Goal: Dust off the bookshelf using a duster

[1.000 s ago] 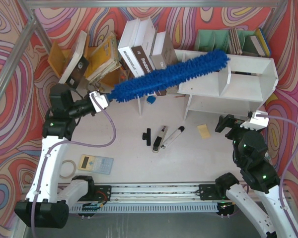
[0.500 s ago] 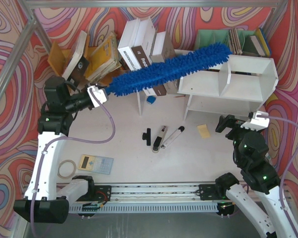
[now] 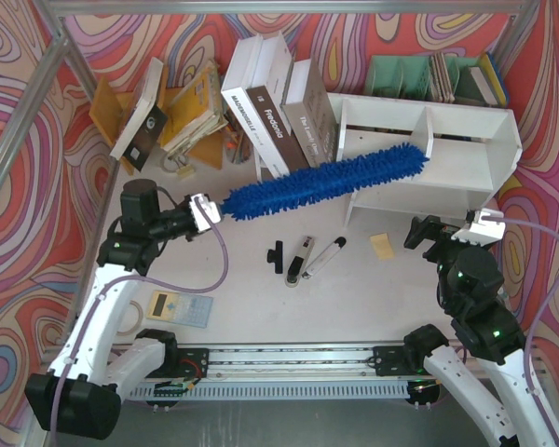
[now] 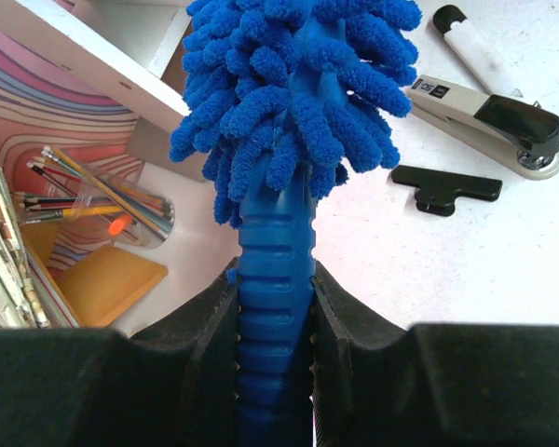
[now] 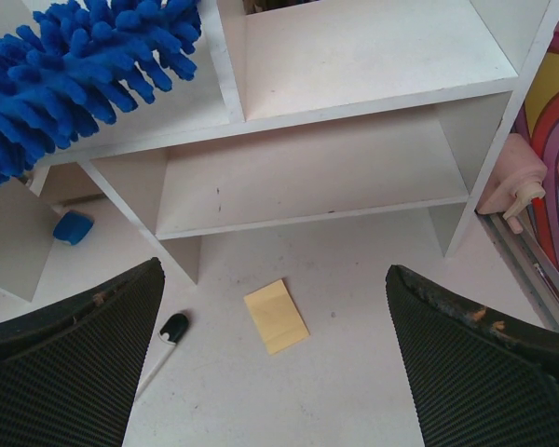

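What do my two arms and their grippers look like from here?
Both arms, the left arm and the right arm, have white links, black joint housings with small green lights, and a lavender cable running alongside. The left gripper and right gripper have black fingers; the right's pads show a fine mesh texture.

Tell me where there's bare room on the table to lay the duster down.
Widest bare strip: table in front of the stapler, between the calculator and the right arm's base. Crowded: the back left around the leaning books, and mid-table by the stapler, clip and marker.
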You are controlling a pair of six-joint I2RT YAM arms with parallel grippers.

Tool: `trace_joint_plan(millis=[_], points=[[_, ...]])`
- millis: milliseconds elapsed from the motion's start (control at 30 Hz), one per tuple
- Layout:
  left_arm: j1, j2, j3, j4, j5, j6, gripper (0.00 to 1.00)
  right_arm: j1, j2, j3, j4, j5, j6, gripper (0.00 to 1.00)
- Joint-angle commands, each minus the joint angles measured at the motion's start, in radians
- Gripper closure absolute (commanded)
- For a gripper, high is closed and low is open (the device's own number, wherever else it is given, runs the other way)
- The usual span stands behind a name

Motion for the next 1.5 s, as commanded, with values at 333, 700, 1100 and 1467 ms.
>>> trace_joint_plan(millis=[333, 700, 1100, 1467], points=[[-0.026, -0.032, 0.067, 0.036, -0.025, -0.014, 1.0, -0.003, -0.002, -0.008, 0.033, 0.01, -0.014, 0.1], [-0.025, -0.021, 0.194, 0.009, -0.066, 0.007, 1.0, -0.003, -0.005, -0.008, 0.034, 0.01, -0.014, 0.1], [-0.033, -0.031, 0.002, 0.139, -0.045, -0.077, 1.0, -0.003, -0.009, -0.01, 0.034, 0.011, -0.013, 0.1], [-0.062, -0.051, -0.065, 0.179, -0.071, -0.111, 1.0, -0.004, -0.016, -0.01, 0.034, 0.01, -0.013, 0.1]])
